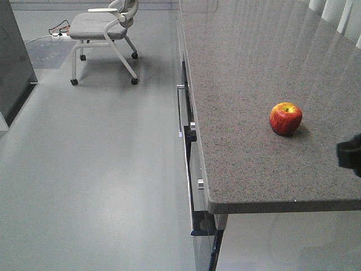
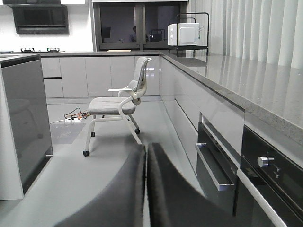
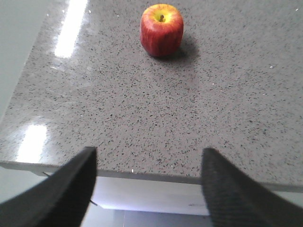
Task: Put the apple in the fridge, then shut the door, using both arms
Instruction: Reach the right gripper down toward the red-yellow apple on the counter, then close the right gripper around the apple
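Apple: the small round red apple (image 1: 285, 118) with a yellow patch at its stem sits upright on the speckled grey stone counter (image 1: 254, 62). It is near the counter's near end and touches nothing else.
Right arm: the black right gripper (image 3: 149, 153) is held just off the counter's near edge and a little above its top. It is tilted down toward the apple (image 3: 161, 29), which lies ahead, well apart from the tips.
Right claw: spread wide, with nothing between its two black fingers (image 3: 71, 187).
Left arm: the black left gripper (image 2: 146, 149) is held low beside the counter's cabinet front. It points along the pale grey floor (image 2: 71, 175) toward a light grey wheeled chair (image 2: 116, 106).
Left claw: pressed together with only a thin seam between the fingers, holding nothing.
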Tool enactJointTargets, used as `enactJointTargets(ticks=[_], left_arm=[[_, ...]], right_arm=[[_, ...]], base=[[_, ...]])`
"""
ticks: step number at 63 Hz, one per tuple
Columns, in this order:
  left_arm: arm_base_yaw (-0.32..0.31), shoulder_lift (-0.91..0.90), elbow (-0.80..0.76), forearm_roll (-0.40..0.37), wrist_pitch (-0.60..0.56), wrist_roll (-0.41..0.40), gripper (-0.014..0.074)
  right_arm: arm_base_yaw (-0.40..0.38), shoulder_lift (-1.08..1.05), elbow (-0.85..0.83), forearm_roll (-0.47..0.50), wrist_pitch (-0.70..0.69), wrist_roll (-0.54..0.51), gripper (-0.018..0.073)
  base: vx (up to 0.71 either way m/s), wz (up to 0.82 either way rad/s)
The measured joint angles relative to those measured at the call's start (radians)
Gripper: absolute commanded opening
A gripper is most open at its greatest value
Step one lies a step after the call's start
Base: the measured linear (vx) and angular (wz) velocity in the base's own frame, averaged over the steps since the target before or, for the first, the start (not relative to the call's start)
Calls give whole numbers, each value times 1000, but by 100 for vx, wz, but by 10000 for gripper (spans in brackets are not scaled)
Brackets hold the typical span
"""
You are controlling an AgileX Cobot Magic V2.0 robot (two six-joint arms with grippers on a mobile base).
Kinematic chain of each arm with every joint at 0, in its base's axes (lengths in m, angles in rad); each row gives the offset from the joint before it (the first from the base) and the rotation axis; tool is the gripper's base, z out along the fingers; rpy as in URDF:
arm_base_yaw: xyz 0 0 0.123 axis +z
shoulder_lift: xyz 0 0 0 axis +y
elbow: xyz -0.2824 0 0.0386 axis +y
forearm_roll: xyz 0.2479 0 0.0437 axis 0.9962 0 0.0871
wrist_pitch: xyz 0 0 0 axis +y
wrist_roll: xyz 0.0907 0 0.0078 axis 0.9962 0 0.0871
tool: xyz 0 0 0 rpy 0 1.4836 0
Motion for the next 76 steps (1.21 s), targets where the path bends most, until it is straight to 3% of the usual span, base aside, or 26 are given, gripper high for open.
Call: enactJointTargets(ticks=[55,76], left_arm=[[0,0,0,0,0,0,-6],[0,0,0,0,0,0,-6]], right_arm=[[0,729,-488,-4,-44,-50,594],[0,936,-637,-52,-94,-54,594]], base=[[0,0],[0,0]])
